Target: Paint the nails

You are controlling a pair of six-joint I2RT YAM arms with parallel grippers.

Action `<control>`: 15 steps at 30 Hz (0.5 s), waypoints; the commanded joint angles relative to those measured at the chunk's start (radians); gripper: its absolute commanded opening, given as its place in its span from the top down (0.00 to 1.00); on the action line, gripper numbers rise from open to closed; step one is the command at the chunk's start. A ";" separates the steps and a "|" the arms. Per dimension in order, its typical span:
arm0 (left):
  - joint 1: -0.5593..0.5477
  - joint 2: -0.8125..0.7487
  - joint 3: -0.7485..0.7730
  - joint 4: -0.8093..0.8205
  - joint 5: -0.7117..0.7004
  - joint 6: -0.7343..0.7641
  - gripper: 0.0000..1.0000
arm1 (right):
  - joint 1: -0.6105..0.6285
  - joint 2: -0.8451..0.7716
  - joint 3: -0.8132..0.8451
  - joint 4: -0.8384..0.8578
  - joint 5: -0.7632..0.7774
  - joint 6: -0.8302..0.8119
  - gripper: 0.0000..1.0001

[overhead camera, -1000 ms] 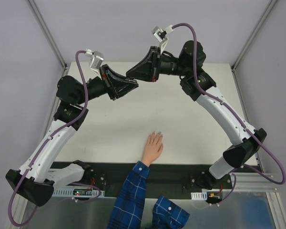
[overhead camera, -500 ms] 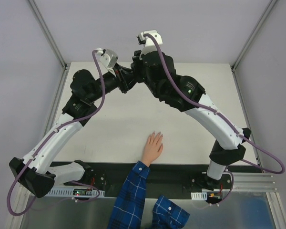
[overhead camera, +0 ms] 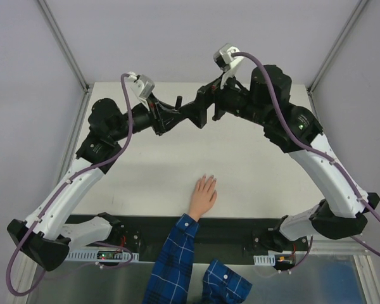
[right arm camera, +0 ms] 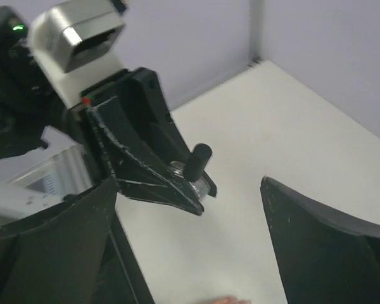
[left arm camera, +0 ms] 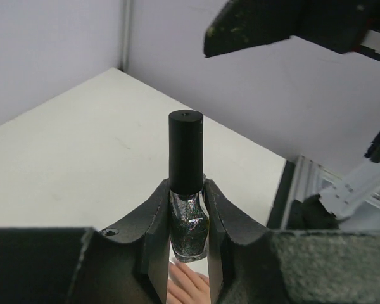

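Left gripper (left arm camera: 187,188) clamped on small dark glittery glass bottle (left arm camera: 189,221), black cap (left arm camera: 185,149) exposed toward wide-apart right gripper (right arm camera: 187,183), presumably for uncapping; light-skinned hand (overhead camera: 204,194) lies flat on white tabletop (overhead camera: 259,164).

A matte white counter (overhead camera: 177,171) sits under even, soft light, enclosed by plain pale lilac-grey walls (overhead camera: 177,38), slim aluminium corner posts (overhead camera: 63,47), and a black strip (overhead camera: 234,228) along its near edge.
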 commanded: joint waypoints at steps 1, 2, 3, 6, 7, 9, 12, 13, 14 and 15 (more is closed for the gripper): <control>0.020 -0.107 -0.033 0.112 0.217 -0.116 1.00 | -0.086 -0.049 -0.099 0.215 -0.575 0.056 0.02; 0.025 -0.119 -0.050 0.146 0.237 -0.142 1.00 | -0.134 -0.051 -0.120 0.269 -0.648 0.096 0.02; 0.029 -0.142 -0.076 0.220 0.257 -0.197 1.00 | -0.149 -0.049 -0.166 0.389 -0.712 0.200 0.03; 0.031 -0.168 -0.118 0.354 0.325 -0.297 1.00 | -0.171 -0.042 -0.222 0.627 -0.868 0.364 0.07; 0.031 -0.171 -0.125 0.389 0.337 -0.321 1.00 | -0.171 -0.036 -0.251 0.675 -0.897 0.402 0.08; 0.031 -0.177 -0.135 0.428 0.365 -0.366 1.00 | -0.172 -0.005 -0.258 0.753 -0.932 0.507 0.13; 0.031 -0.174 -0.132 0.465 0.389 -0.394 1.00 | -0.174 0.030 -0.266 0.892 -0.964 0.598 0.19; 0.031 -0.174 -0.130 0.465 0.391 -0.398 1.00 | -0.174 0.038 -0.266 0.936 -0.971 0.636 0.21; 0.031 -0.176 -0.129 0.466 0.391 -0.400 1.00 | -0.172 0.047 -0.260 0.955 -0.975 0.650 0.24; 0.031 -0.177 -0.130 0.468 0.392 -0.404 1.00 | -0.172 0.064 -0.255 0.985 -0.980 0.669 0.26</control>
